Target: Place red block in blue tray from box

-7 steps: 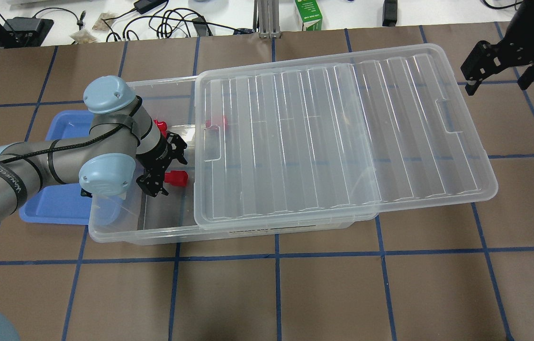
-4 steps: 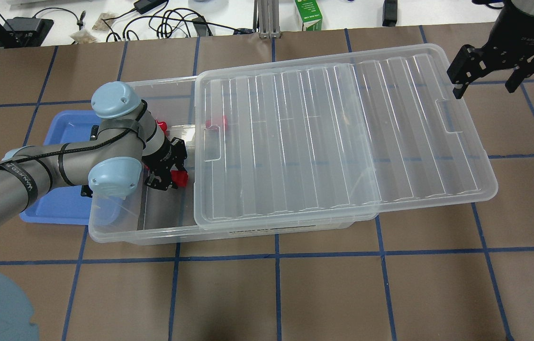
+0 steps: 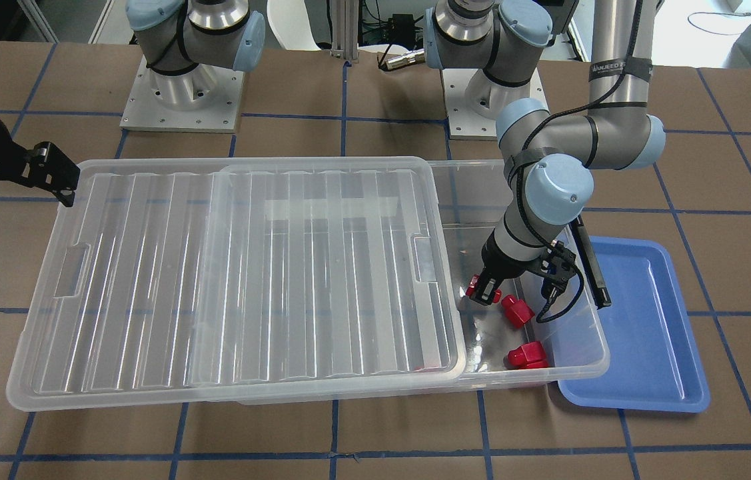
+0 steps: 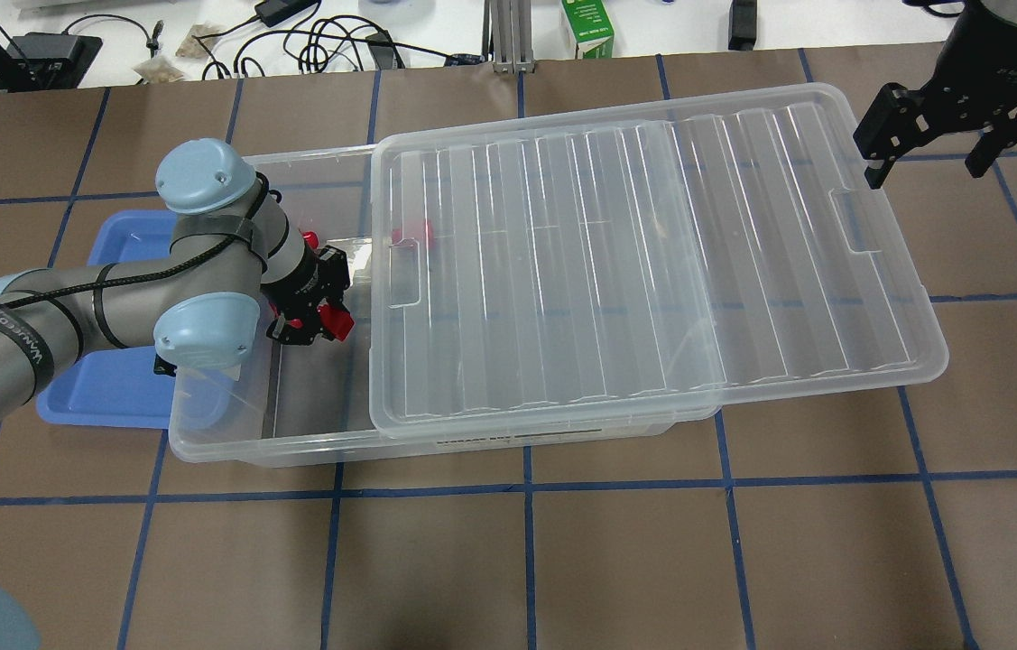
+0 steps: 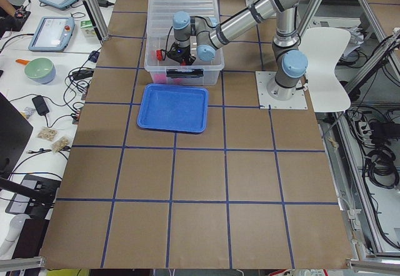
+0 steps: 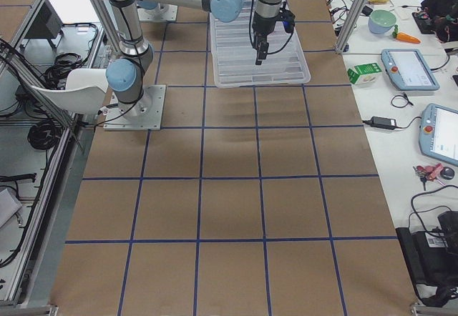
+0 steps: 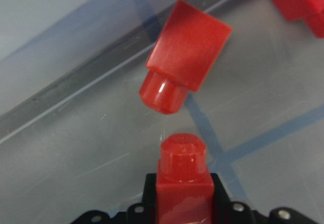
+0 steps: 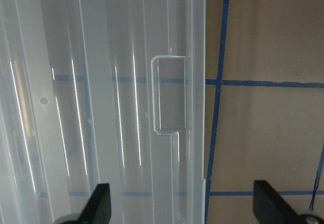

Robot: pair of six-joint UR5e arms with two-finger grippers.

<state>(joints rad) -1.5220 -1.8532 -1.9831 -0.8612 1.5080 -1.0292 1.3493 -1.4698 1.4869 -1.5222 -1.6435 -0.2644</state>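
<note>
My left gripper (image 4: 317,316) is shut on a red block (image 4: 336,321) inside the open end of the clear box (image 4: 228,442), just above its floor. The left wrist view shows the held block (image 7: 183,183) between the fingers, with a loose red block (image 7: 185,57) lying just ahead. In the front view the gripper (image 3: 486,291) holds its block (image 3: 474,288) beside two loose blocks (image 3: 517,311), (image 3: 527,355). The blue tray (image 4: 111,388) lies against the box's end, partly under my arm. My right gripper (image 4: 928,144) is open and empty over the lid's far end.
The ribbed clear lid (image 4: 652,253) lies slid across most of the box, overhanging its right end. Another red block (image 4: 411,235) shows through the lid. A green carton (image 4: 587,27) and cables sit beyond the table's far edge.
My left gripper shut on the red block and moved it a little toward the far side of the box. My right gripper shifted slightly left.
</note>
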